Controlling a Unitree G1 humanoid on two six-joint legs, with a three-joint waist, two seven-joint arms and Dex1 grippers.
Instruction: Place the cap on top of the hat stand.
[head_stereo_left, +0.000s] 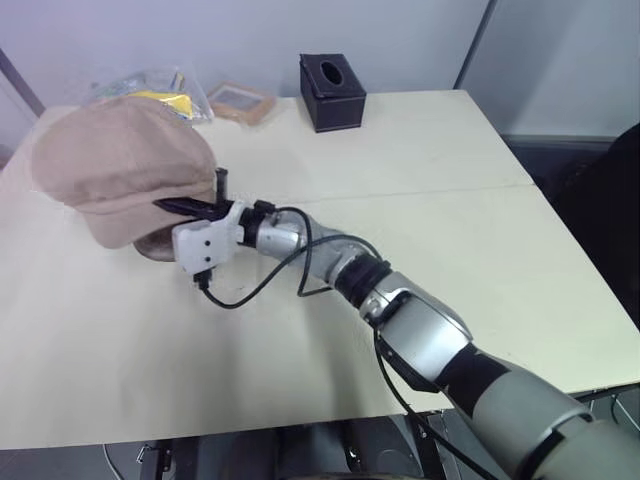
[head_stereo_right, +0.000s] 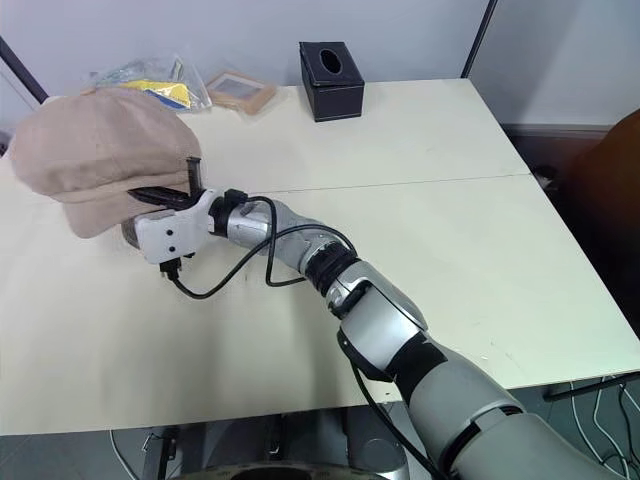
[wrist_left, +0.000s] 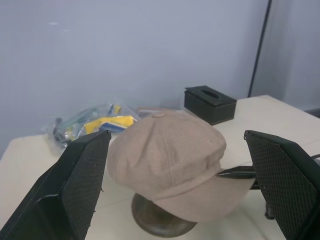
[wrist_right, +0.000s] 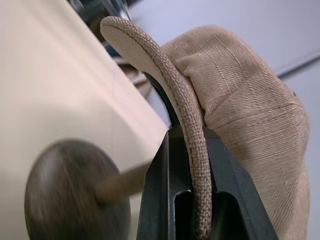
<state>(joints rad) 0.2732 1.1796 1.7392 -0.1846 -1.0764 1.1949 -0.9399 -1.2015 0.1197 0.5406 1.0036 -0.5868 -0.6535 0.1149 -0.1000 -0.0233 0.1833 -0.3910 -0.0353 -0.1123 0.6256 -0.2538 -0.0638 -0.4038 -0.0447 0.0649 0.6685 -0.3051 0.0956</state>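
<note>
The right gripper (head_stereo_left: 205, 205) is closed on the brim of the cap (head_stereo_left: 120, 160); in the right wrist view the edge of the brim (wrist_right: 187, 125) is pinched between the two black fingers. The cap sits over the hat stand (wrist_left: 160, 220) at the left part of the table (head_stereo_left: 420, 290). It covers the top of the stand, and the dark round base shows under the brim. In the right wrist view the slim stem (wrist_right: 122, 182) and the base (wrist_right: 75, 195) are seen beside the fingers. The left gripper (wrist_left: 185, 185) is open wide, its two fingers stand well apart and hold nothing, with the cap seen between them further away. At the far side of the table are a black tissue box (head_stereo_left: 332, 92), a small wooden frame (head_stereo_left: 240, 101) and a plastic bag with yellow things (head_stereo_left: 155, 92)
</note>
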